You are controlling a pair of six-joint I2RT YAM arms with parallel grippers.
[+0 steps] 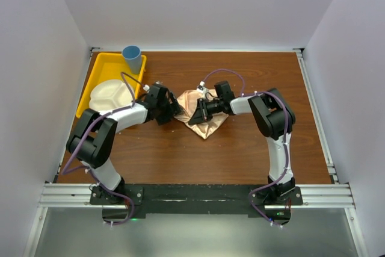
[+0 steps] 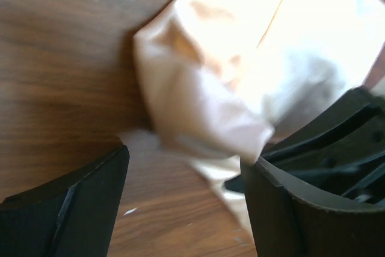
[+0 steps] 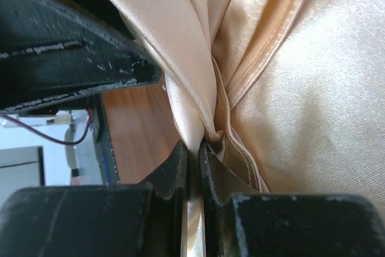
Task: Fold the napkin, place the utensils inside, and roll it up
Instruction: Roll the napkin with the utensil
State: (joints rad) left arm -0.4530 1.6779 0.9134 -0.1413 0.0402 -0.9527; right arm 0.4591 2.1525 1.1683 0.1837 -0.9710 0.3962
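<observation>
The peach-orange napkin [image 1: 206,120] lies crumpled at the table's middle. My right gripper [image 1: 197,112] reaches it from the right and is shut on a bunched fold of the napkin [image 3: 301,88], pinched between the tips [image 3: 192,151]. My left gripper [image 1: 175,111] is at the napkin's left edge, open. In the left wrist view the napkin [image 2: 240,58] bulges just ahead of the gripper [image 2: 186,191], and a thin edge of cloth lies against the right finger [image 2: 313,209]. The left gripper's body [image 3: 60,58] shows close by in the right wrist view. The fork is out of view.
A yellow tray [image 1: 99,64] stands at the back left with a white divided plate [image 1: 110,95] in it and a blue cup [image 1: 133,57] at its far corner. The wooden table [image 1: 240,154] ends at a metal rail along the right side [image 1: 316,112].
</observation>
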